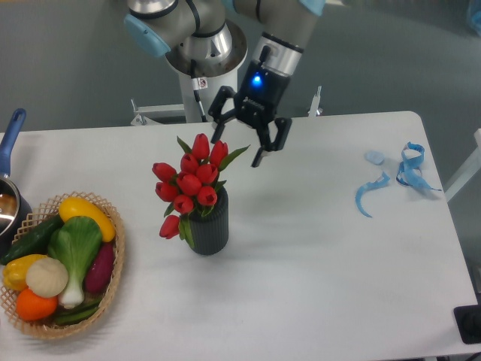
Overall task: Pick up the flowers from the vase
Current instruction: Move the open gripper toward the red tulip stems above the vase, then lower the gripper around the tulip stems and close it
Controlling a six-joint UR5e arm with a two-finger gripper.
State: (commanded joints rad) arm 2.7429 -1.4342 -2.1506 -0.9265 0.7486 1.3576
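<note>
Gripper (pixel 239 149) spread wide, holding nothing. Flowers (pixel 190 179) lie just below and to its left, stems near-upright in the vase (pixel 208 229). Approach likely down-left.

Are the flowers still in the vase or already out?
In. The flowers stand in the vase, stems inside its mouth; the open gripper hangs above and to the right, not touching them.

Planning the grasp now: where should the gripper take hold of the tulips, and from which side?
Likely around the bunched buds and upper stems of the flowers, descending from above. The vase hides the lower stems, and the bunch stands roughly upright. The gripper is open, up and to the right of them.
</note>
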